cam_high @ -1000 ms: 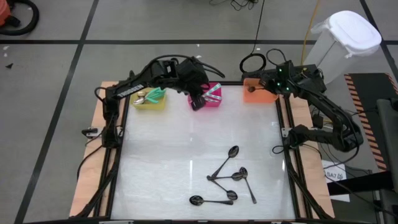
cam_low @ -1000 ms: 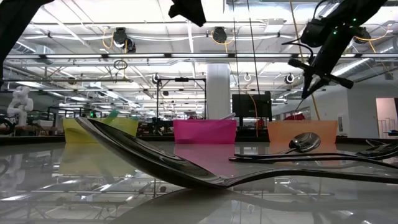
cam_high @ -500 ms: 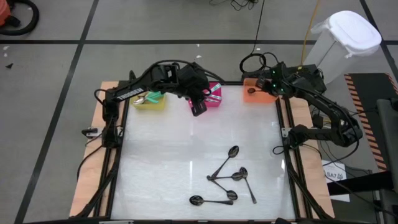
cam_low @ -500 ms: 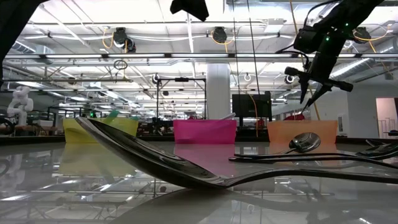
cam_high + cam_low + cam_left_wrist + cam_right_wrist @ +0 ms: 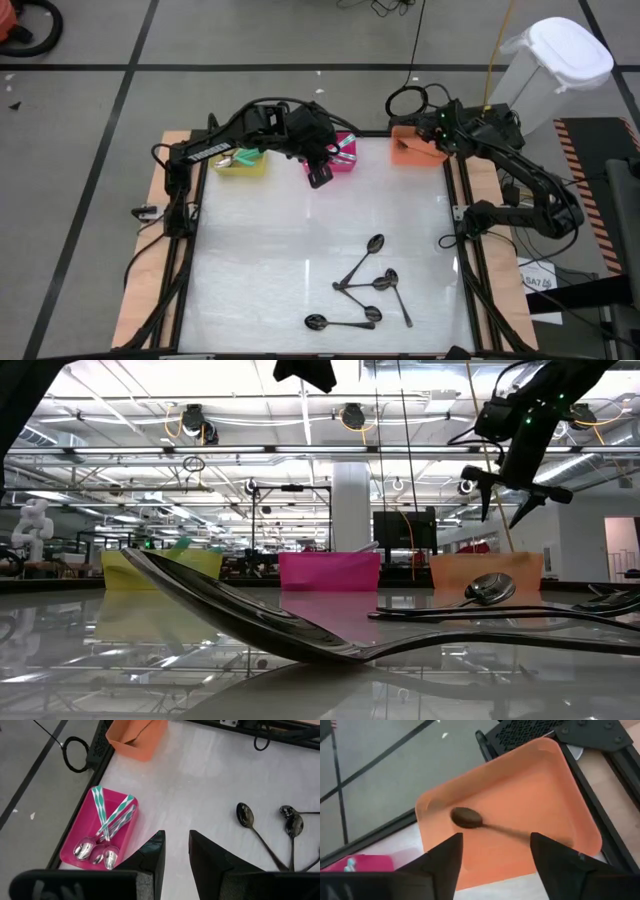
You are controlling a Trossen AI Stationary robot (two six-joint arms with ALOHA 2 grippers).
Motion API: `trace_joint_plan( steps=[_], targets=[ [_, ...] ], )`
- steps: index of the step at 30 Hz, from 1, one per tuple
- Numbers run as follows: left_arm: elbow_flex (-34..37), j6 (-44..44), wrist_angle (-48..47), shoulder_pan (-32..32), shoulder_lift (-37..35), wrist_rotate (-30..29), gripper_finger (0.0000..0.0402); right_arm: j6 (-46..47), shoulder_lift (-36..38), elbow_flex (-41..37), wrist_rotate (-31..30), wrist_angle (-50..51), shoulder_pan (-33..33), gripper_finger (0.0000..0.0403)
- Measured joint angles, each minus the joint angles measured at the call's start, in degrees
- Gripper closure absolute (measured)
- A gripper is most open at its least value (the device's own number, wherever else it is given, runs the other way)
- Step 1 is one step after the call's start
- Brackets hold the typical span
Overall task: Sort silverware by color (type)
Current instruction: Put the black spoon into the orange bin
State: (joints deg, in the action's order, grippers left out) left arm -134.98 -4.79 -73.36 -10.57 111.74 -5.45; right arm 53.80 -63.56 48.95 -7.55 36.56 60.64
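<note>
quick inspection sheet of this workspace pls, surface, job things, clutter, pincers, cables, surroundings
surface: white glossy table, bare in the middle.
job's things: five dark spoons loose near the front right; one dark spoon in the orange bin; teal-handled spoons in the pink bin; the yellow bin holds spoons too, type unclear.
clutter: nothing seen.
pincers: right pincer open above the orange bin, holding nothing; left pincer empty, jaws slightly apart, beside the pink bin.
cables: black loops behind the orange bin and along the left arm.
surroundings: white lidded bin on the floor at right; lab hall behind.
</note>
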Motion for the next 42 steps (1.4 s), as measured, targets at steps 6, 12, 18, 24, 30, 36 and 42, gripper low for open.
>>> trace_joint_plan(
  steps=[6, 12, 18, 24, 30, 36, 42],
  targets=[
    [0.0, 1.2, 0.0, -0.5, 0.0, 0.0, 0.0314, -0.1, -0.7, 0.0, -1.6, 0.1, -1.5, 0.0156],
    [0.0, 1.6, -0.1, -1.3, 0.0, 0.0, 0.0314, -1.8, 1.2, 0.0, -1.1, -0.9, -1.9, 0.0159],
    [0.0, 2.2, -0.2, -1.8, 0.0, 0.0, 0.0314, -7.1, 6.4, 0.0, 8.9, -5.7, -2.6, 0.0164],
    [0.0, 1.2, -0.3, -1.7, 0.4, 1.2, 0.0314, -8.1, 12.9, 0.0, 12.2, -4.2, -8.1, 0.0174],
    [0.0, -1.6, -0.3, -0.9, 1.9, 1.5, 0.0314, -4.9, 18.0, 0.0, 12.3, -0.2, -16.9, 0.0185],
    [-0.1, -5.3, -0.7, 0.8, 4.0, 1.6, 0.0314, 1.0, 20.1, 0.0, 12.3, 2.3, -24.8, 0.019],
    [0.0, -8.9, -2.6, 4.0, 7.5, 5.5, 0.0313, 4.2, 20.6, 0.0, 12.2, 3.2, -31.0, 0.0191]
  ],
)
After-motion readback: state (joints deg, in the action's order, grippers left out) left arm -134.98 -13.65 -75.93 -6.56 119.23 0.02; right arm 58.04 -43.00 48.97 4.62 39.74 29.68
